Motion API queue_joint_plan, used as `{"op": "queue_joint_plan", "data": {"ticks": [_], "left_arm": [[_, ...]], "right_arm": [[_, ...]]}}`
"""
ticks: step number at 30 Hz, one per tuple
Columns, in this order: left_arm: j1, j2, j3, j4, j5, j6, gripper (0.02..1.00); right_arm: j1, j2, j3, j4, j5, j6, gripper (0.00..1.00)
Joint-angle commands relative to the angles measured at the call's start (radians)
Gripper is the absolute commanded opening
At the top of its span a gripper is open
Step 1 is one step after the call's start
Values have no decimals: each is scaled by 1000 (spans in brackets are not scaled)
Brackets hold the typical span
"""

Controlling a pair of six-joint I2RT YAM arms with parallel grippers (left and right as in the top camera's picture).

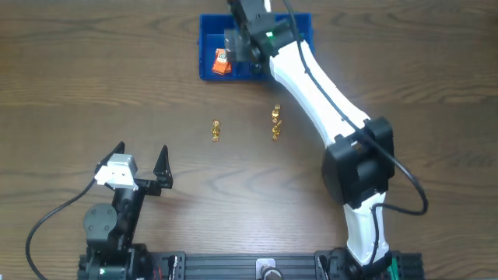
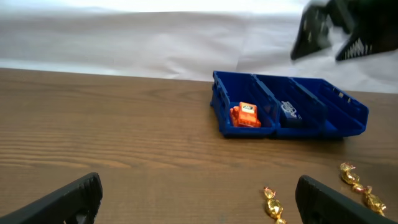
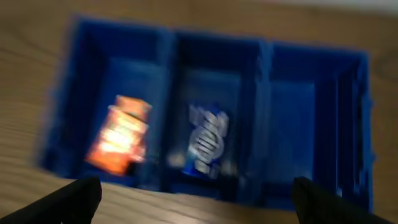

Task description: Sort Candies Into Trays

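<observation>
A blue three-compartment tray (image 1: 208,31) sits at the far middle of the table. An orange candy (image 3: 121,134) lies in one end compartment and a blue-wrapped candy (image 3: 205,140) in the middle one. My right gripper (image 3: 193,208) hangs open above the tray (image 3: 267,74), nothing between its fingers; the top view puts it (image 1: 241,47) over the tray. Three gold-wrapped candies lie on the wood nearer me: one (image 1: 216,131) alone, two (image 1: 275,123) close together. My left gripper (image 1: 142,159) stands open and empty near the left arm's base, well short of the candies.
The wooden table (image 1: 78,78) is bare on both sides of the tray. The right arm's white link (image 1: 319,85) crosses above the table just right of the gold pair. A white wall (image 2: 124,37) rises behind the table's far edge.
</observation>
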Motion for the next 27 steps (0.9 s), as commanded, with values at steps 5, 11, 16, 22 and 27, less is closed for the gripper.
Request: {"op": "queue_joint_plan", "data": {"ticks": [5, 11, 16, 22, 27], "left_arm": [[6, -5, -20, -31, 21, 6, 996], [6, -5, -20, -31, 21, 6, 998], [6, -5, -20, -31, 21, 6, 998], [6, -5, -20, -31, 21, 6, 998], [6, -5, -20, -31, 21, 6, 998]], "right_arm": [[230, -3, 51, -289, 2, 202, 1000], [287, 93, -32, -321, -53, 323, 1000], [286, 158, -102, -246, -124, 345, 1000], [276, 204, -107, -235, -129, 389, 1000], [270, 233, -107, -218, -130, 402, 991]]}}
